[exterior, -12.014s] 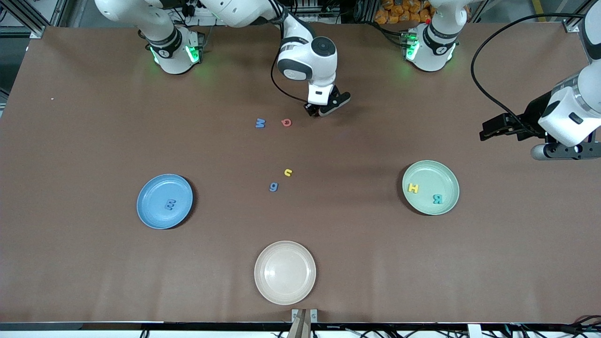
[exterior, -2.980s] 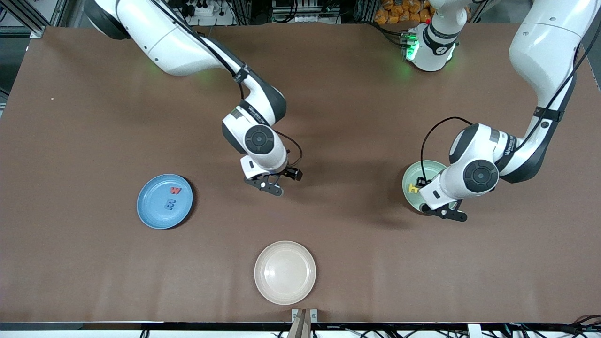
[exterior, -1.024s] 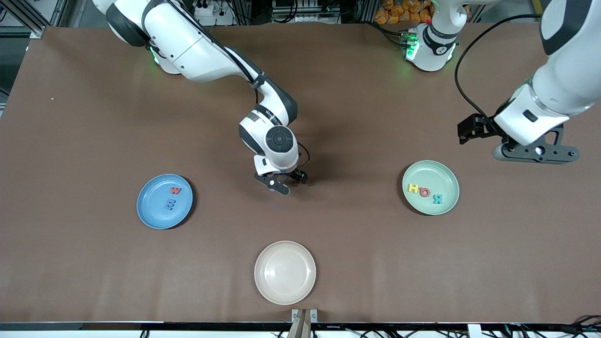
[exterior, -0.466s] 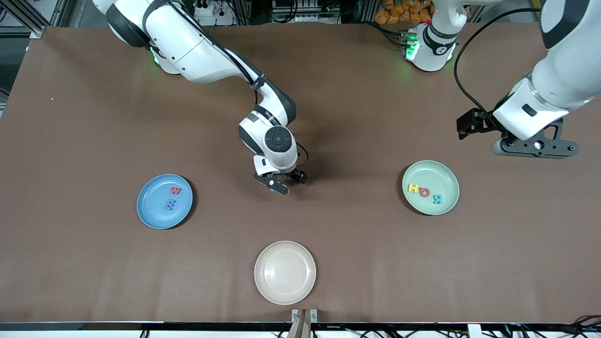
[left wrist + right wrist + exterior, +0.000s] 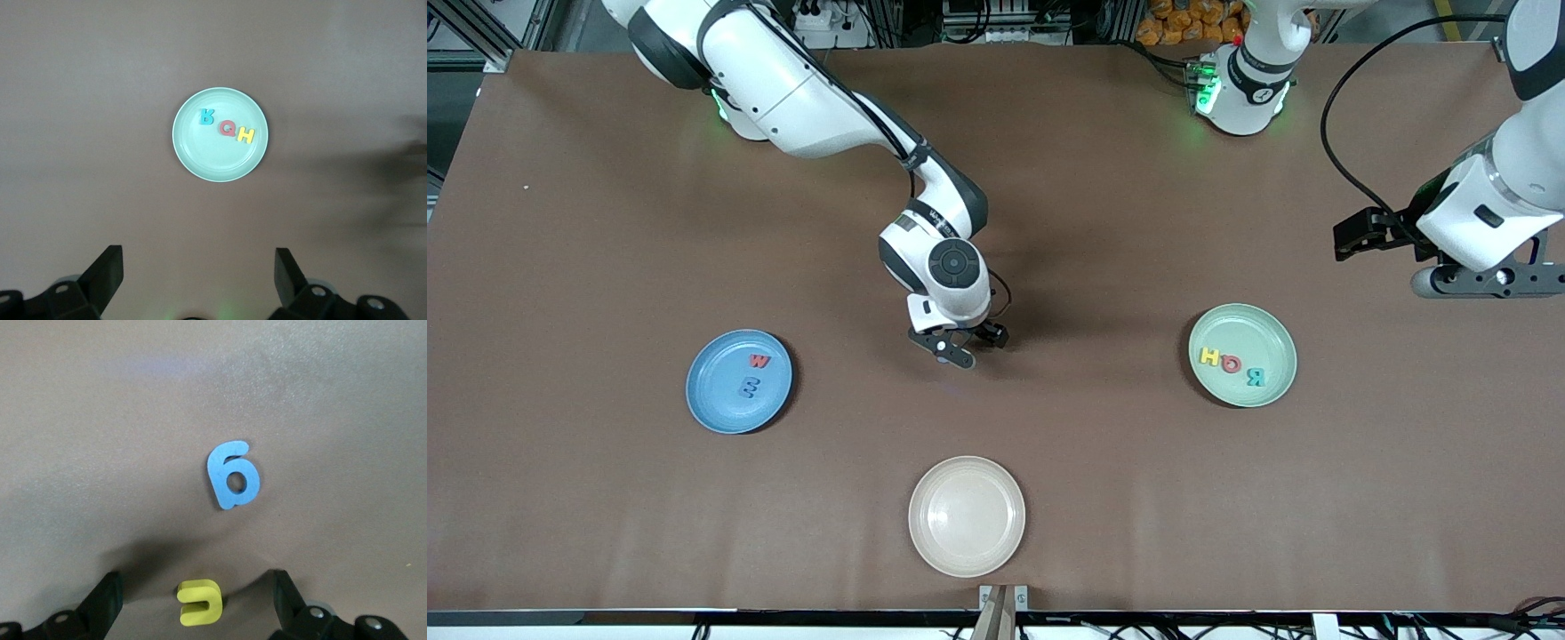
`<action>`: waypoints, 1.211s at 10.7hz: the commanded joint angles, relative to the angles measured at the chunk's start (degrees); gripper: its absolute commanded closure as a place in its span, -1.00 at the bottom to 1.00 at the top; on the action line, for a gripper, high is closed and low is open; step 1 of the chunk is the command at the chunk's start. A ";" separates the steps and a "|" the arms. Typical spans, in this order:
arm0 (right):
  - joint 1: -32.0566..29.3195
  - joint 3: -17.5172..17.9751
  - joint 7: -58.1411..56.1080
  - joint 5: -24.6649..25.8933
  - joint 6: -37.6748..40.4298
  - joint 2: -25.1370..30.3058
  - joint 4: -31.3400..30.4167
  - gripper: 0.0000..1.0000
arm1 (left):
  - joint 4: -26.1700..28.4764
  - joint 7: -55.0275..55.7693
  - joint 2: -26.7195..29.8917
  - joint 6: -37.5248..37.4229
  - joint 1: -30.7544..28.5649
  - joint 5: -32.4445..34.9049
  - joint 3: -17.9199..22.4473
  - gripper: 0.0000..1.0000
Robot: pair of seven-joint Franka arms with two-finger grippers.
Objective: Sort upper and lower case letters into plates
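A wide table (image 5: 605,498) covered in a matte brown sheet fills most of the front view. Faint creases are seen running across the sheet. Soft shadows are cast on it from overhead light. Along the table's upper edge, aluminium framing (image 5: 494,36), a power strip (image 5: 809,18) and cables are seen, with a heap of orange objects (image 5: 1183,22) beside them. A small bracket (image 5: 1003,597) is fixed at the near edge.

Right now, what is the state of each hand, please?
Left hand: open, holding nothing, above the mint green plate.
Right hand: open, holding nothing, over the yellow letter.
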State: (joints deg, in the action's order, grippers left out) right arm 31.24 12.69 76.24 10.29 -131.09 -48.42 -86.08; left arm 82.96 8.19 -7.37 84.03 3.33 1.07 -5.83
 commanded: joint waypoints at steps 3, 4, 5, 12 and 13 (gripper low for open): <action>0.23 -0.12 0.93 0.96 0.57 1.13 -0.67 -1.00 | 5.37 -0.28 4.38 0.08 -1.22 -1.60 0.38 -1.00; 0.14 -0.12 0.66 0.96 1.09 1.39 -0.67 -1.00 | 5.46 -0.19 4.38 0.16 -1.22 -1.68 0.03 -1.00; 0.22 -0.12 0.66 0.96 1.10 1.40 -0.67 -1.00 | 5.46 -0.11 4.47 0.16 -1.22 -1.68 -0.32 -1.00; 0.49 0.05 1.54 0.96 0.57 1.48 -0.58 1.00 | 5.46 -0.10 4.38 0.43 -1.48 -1.60 -1.11 -1.00; 0.49 0.14 1.54 0.96 0.66 1.48 -0.58 1.00 | 5.46 -0.10 4.38 0.43 -1.57 -1.60 -1.29 -1.00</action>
State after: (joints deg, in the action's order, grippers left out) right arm 31.31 12.92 76.25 10.33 -131.03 -47.91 -85.77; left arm 87.11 8.19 -4.54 84.09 2.58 0.91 -6.27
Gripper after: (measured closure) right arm 0.405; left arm 0.000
